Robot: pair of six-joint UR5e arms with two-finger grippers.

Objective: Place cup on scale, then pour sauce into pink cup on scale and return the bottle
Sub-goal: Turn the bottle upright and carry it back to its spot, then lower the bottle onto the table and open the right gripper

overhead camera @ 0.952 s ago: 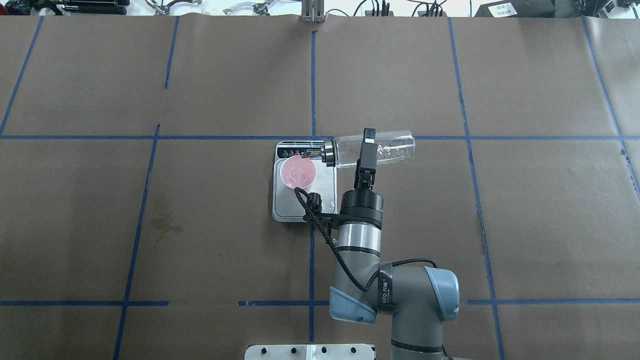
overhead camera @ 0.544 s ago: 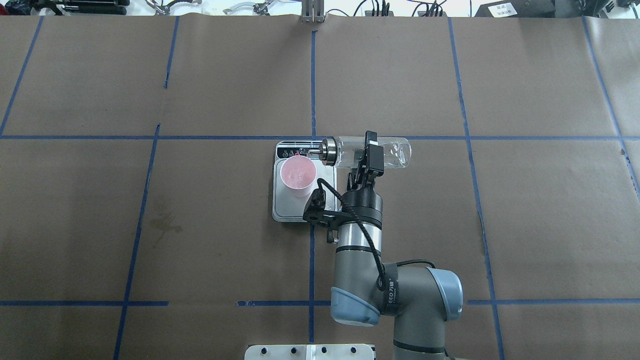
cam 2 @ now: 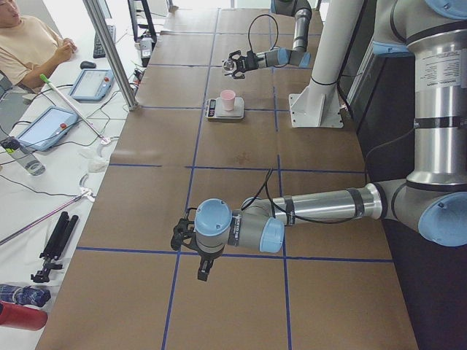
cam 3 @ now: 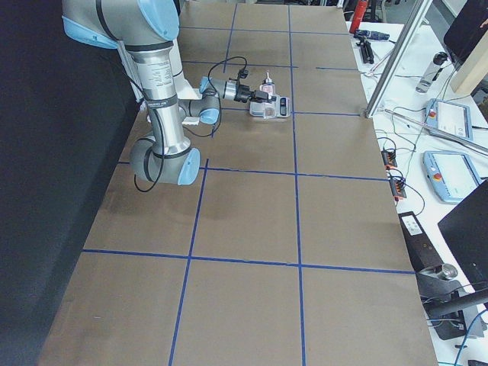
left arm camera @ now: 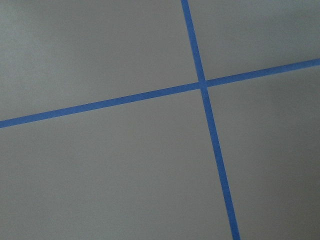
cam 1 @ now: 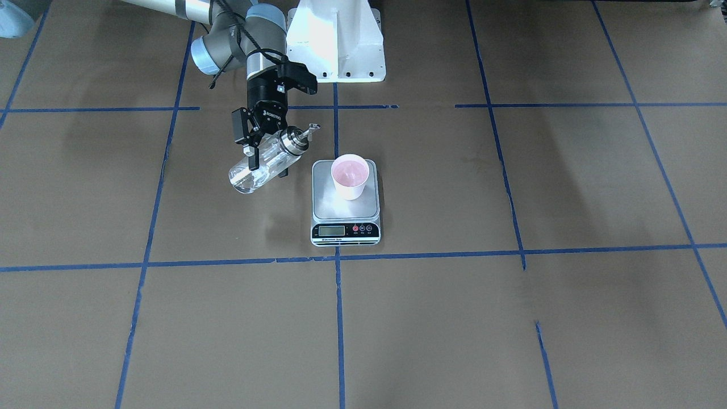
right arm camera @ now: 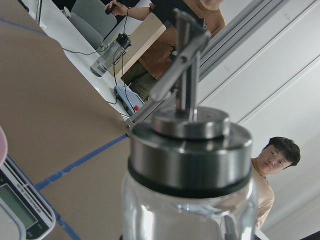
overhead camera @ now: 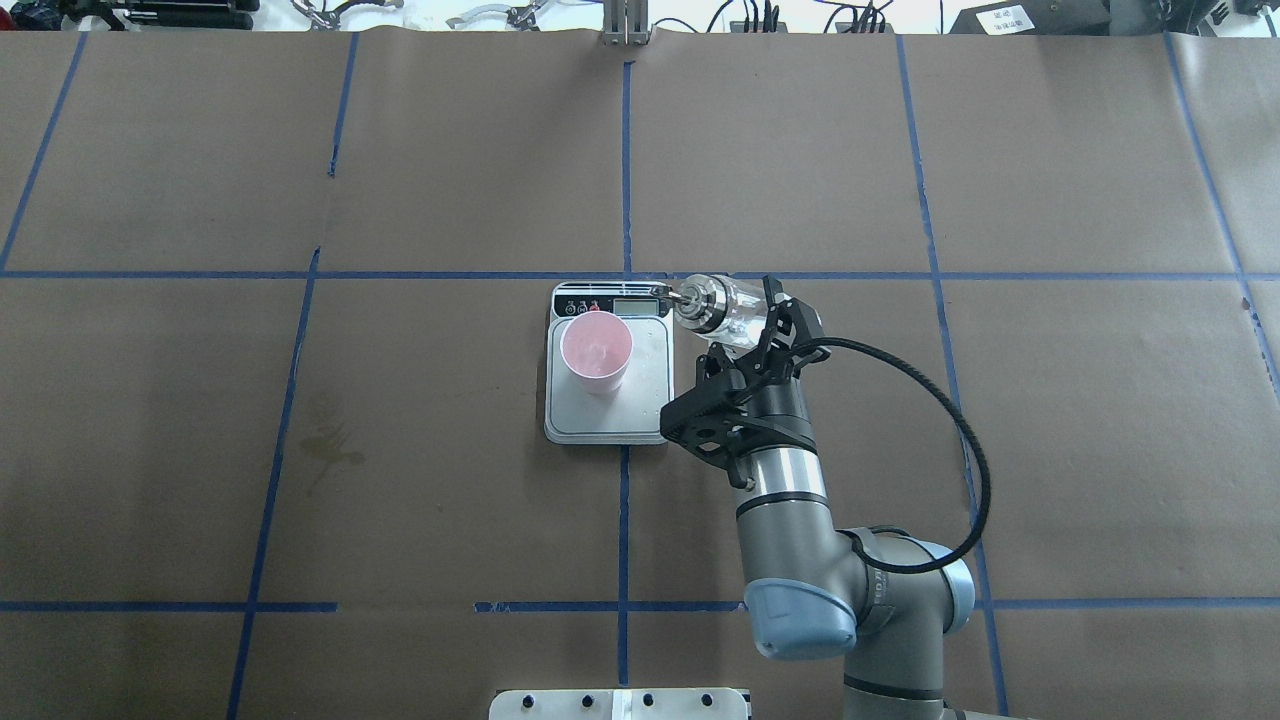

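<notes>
The pink cup (overhead camera: 596, 348) stands upright on the silver scale (overhead camera: 610, 412) at the table's middle, with pale liquid in it. My right gripper (overhead camera: 765, 322) is shut on the clear glass bottle (overhead camera: 727, 305), held in the air just right of the scale. The bottle is tilted, its silver cap and spout raised toward the scale's display end, apart from the cup. In the front view the bottle (cam 1: 264, 167) slants beside the cup (cam 1: 350, 175). The right wrist view shows the cap (right arm camera: 190, 150) close up. My left gripper (cam 2: 181, 235) shows only in the left side view; I cannot tell whether it is open or closed.
Brown paper with blue tape lines covers the table (overhead camera: 300, 450). The white robot base (cam 1: 335, 40) stands at the robot's edge. An operator (cam 2: 29, 44) sits past the far edge, with tablets (cam 2: 89, 84) nearby. The left wrist view shows only paper and tape (left arm camera: 202, 84).
The bottle has swung from lying level, spout by the cup's rim, to cap-up tilted. My right wrist has turned and moved right, away from the cup.
</notes>
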